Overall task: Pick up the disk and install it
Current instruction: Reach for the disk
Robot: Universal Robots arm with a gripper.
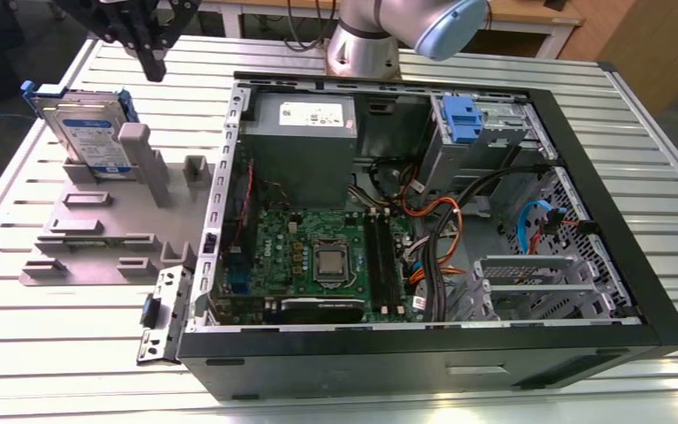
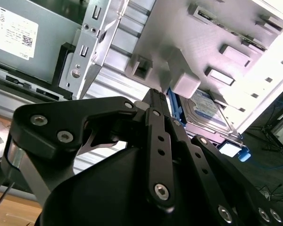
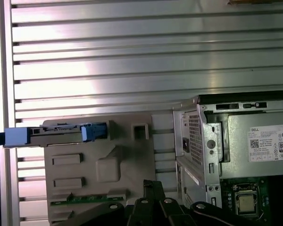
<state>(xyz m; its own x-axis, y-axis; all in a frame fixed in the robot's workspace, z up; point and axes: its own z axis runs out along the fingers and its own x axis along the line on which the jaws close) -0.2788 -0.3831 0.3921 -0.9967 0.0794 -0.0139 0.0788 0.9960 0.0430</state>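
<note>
The disk (image 1: 84, 132) is a silver drive with a white-and-blue label and blue side rails. It stands tilted on edge in the grey holder (image 1: 92, 238) at the exterior view's left, outside the computer case. My gripper (image 1: 152, 69) hangs above and a little beyond it, apart from it, black fingers shut with nothing between them. The second wrist view has the gripper (image 2: 155, 94) in front of the disk (image 2: 208, 110). In the first wrist view the disk (image 3: 56, 133) is edge-on, with the gripper (image 3: 151, 184) off to one side of it.
An open computer case (image 1: 621, 291) lies on the slatted metal table (image 1: 68, 353). Inside are a grey power supply (image 1: 304, 124), a motherboard (image 1: 321, 256), cables and a blue clip (image 1: 462, 119) in the drive bay. The arm's base (image 1: 369, 44) stands behind the case.
</note>
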